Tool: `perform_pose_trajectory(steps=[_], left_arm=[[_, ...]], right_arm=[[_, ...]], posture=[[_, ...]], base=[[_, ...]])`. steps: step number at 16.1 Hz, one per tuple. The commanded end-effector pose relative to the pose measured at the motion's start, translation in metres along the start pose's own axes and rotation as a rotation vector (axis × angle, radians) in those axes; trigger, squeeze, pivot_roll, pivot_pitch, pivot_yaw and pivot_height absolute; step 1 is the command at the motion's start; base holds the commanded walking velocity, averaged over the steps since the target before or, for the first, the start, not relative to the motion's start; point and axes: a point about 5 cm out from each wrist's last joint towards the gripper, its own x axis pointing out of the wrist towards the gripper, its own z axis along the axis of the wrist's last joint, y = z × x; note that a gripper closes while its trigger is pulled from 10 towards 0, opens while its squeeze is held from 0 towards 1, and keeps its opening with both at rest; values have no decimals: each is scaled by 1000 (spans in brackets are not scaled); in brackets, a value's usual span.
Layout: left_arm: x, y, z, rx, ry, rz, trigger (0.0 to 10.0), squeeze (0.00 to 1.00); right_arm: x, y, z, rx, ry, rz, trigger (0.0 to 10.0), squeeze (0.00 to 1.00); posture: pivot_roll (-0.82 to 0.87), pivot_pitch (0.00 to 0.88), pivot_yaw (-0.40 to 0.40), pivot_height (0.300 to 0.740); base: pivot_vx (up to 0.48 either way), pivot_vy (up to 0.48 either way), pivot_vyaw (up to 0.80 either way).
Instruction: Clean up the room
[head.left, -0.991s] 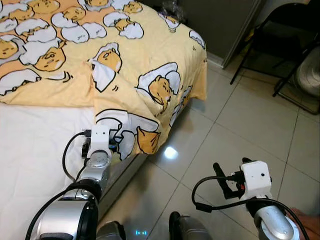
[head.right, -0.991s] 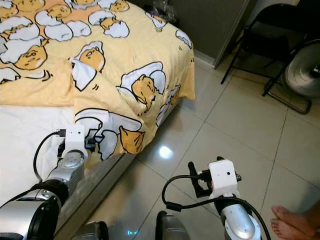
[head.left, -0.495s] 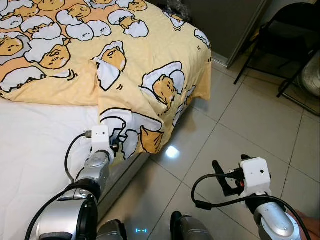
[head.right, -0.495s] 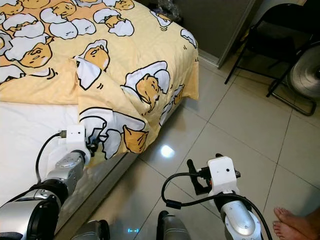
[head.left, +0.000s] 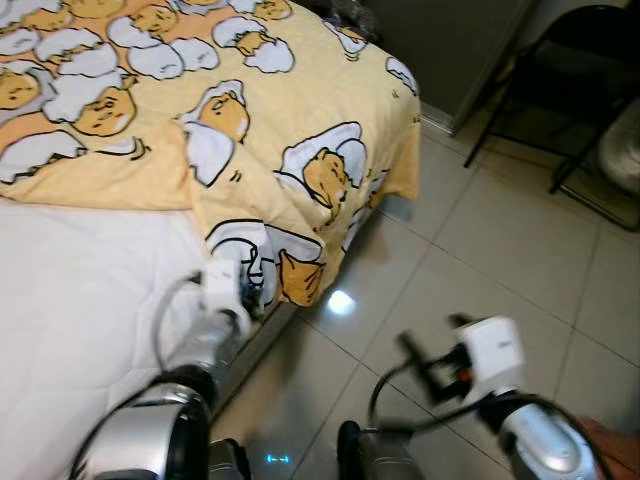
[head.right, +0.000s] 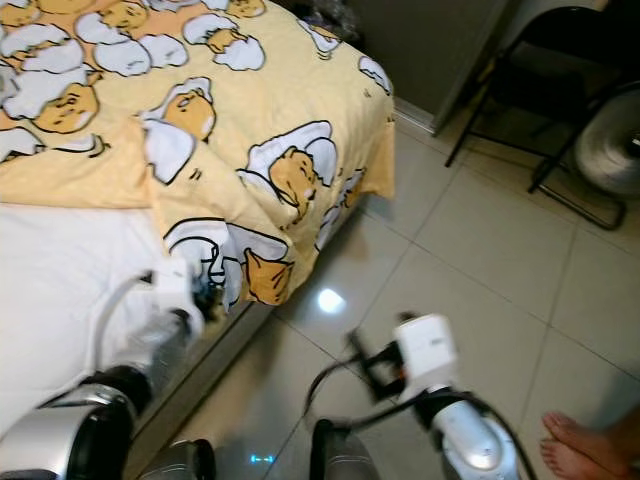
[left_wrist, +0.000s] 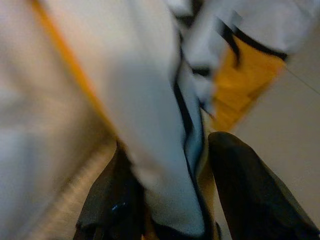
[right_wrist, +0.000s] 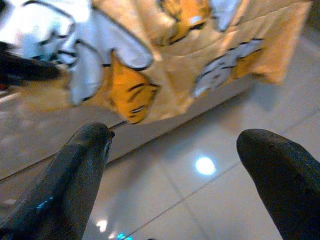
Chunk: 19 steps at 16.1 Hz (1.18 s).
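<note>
Pale glossy floor tiles (head.left: 500, 250) spread ahead of the right gripper (head.left: 425, 362), with a bright light reflection (head.left: 341, 303) between it and the white mattress (head.left: 70, 300). Farther beyond stand a black folding chair (head.right: 560, 90), a grey fan (head.right: 610, 155) and a dark wall (head.left: 450, 45).

Yellow blanket (head.left: 300, 110) with white-and-orange egg cartoons, white sheet (head.left: 80, 290), beige tiles (head.left: 500, 250)
</note>
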Motion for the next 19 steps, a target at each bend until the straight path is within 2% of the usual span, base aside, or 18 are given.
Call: perform_pose_trajectory(steps=[1,6,9,12,16,19], left_arm=[[-2,2,-9,-9,32,-2,0,0],[-1,0,-6,-91,8,-61,0,0],[-4,9,-8,-109,3,-71,0,0],[-5,12,-6,-21,-27,-129,0,0],[-7,15,1,50,-71,-209,0,0],[-14,27,-4,171,-79,-291,0,0]], right_arm=[[-4,1,-2,-1,25,39,10000,114],[-3,-4,0,-14,28,51,10000,118],[-4,-4,-2,-11,36,45,10000,114],[-1,-4,-2,-11,37,49,10000,118],[6,-8,0,-14,23,37,10000,114],[18,-11,5,-13,-2,31,10000,114]], posture=[[-233,186,-102,730],[-225,192,-101,730],[-220,190,-98,730],[-208,183,-95,730],[-190,164,-82,730],[-150,134,-73,730]], base=[[0,0,0],[0,0,0],[0,0,0],[0,0,0],[0,0,0],[0,0,0]])
